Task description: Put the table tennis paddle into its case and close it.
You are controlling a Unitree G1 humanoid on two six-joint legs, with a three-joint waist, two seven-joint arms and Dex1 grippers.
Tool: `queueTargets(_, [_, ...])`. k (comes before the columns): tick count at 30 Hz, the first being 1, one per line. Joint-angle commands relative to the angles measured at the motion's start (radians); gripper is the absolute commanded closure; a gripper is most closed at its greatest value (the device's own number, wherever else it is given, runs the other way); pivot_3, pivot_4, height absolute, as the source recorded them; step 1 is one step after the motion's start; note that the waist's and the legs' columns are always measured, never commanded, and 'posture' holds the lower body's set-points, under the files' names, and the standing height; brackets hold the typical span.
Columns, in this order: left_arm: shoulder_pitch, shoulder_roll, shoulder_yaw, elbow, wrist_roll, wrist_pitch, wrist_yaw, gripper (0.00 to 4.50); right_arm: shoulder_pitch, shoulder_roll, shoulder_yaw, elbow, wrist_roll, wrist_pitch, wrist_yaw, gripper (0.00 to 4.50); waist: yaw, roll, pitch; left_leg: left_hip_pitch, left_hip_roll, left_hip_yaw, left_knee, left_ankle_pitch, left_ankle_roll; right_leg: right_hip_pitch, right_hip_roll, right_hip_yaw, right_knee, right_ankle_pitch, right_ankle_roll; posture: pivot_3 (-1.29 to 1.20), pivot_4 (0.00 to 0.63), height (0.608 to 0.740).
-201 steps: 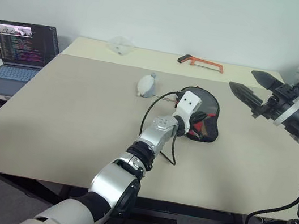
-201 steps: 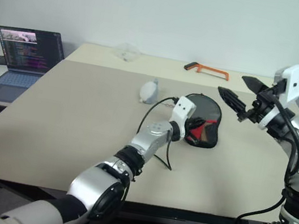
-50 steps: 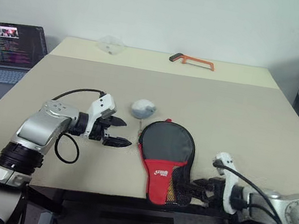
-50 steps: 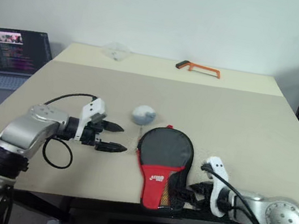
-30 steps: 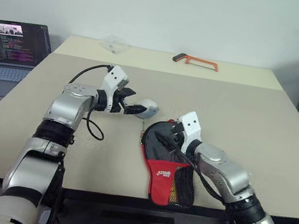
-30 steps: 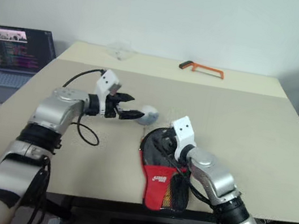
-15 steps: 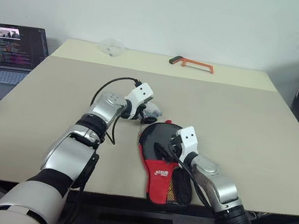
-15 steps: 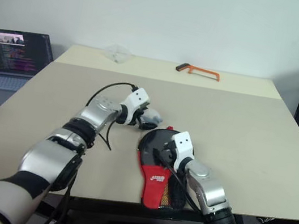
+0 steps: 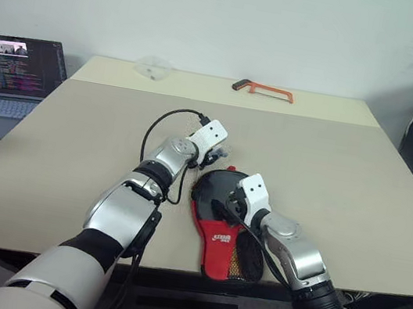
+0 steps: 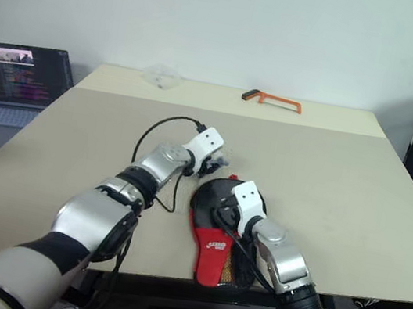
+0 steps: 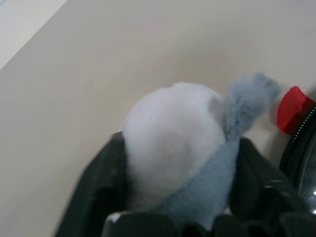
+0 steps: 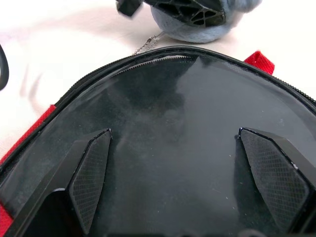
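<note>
Currently the case (image 9: 223, 221), black with a red panel, lies flat on the bench (image 9: 75, 133) near its front edge, round end toward 12 o'clock and narrow end toward 6 o'clock. The table tennis paddle cannot be made out apart from it; whether it sits inside cannot be told.

The left gripper (image 11: 173, 163) has its fingers (image 11: 98, 182) on either side of a small grey-and-white plush toy (image 11: 182, 143), part-way closed and touching it. The toy sits at 11 o'clock from the case's round end, just beside the red pull tab (image 11: 292, 108).

The right gripper (image 12: 173, 143) rests on the black face of the case with its fingers (image 12: 89, 173) spread wide, holding nothing.

Hazards from this position:
- The left grip is on the plush toy chained to the case's zip. Lifting it could tug the small metal chain (image 12: 145, 45) lying against the zip edge and drag the case.
- The right fingers, pressing down, may shift the case toward the bench edge.
- Both grippers work close together; a sideways move risks collision.
</note>
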Motion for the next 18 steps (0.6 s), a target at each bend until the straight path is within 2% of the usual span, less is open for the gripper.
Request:
queueTargets(1, [-0.029,-0.009,-0.042,-0.001,0.072,-0.091,0.08,3.2,0.026,0.003,0.02,0.045,-0.034,0.058,0.007,0.0,0.0,0.0,0.0,0.0,0.0,0.0,0.0,0.0,0.0,0.0,0.0,0.0,0.0,0.0,0.0,0.0,0.15,0.74])
queueTargets(3, [-0.035,-0.011,-0.074,0.005,0.121,-0.144,0.141,3.72,0.033,0.002,0.02,0.035,-0.034,0.067,0.013,0.0,0.0,0.0,0.0,0.0,0.0,0.0,0.0,0.0,0.0,0.0,0.0,0.0,0.0,0.0,0.0,0.0,0.15,0.74])
queueTargets(5, [-0.042,-0.012,-0.111,0.009,0.172,-0.205,0.199,4.02,0.042,0.006,0.016,0.027,-0.033,0.074,0.014,0.0,0.001,0.0,0.0,0.0,0.0,0.0,0.0,0.0,0.0,0.0,0.0,0.0,0.0,0.0,0.0,0.0,0.15,0.74])
queueTargets(11, [-0.072,-0.038,-0.187,0.027,0.285,-0.311,0.361,4.08,0.053,0.021,0.012,0.011,-0.043,0.092,0.004,0.0,0.001,0.0,0.0,0.0,0.0,0.0,0.0,0.0,0.0,0.0,-0.001,0.0,-0.001,0.0,0.0,0.0,0.15,0.74])
queueTargets(18, [-0.084,-0.09,-0.242,0.047,0.374,-0.318,0.458,4.08,0.075,0.016,0.016,-0.044,-0.055,0.144,0.015,0.0,0.001,0.0,0.0,-0.001,-0.001,0.001,0.0,0.0,0.0,0.0,-0.001,-0.002,-0.001,0.0,0.0,0.0,0.15,0.74])
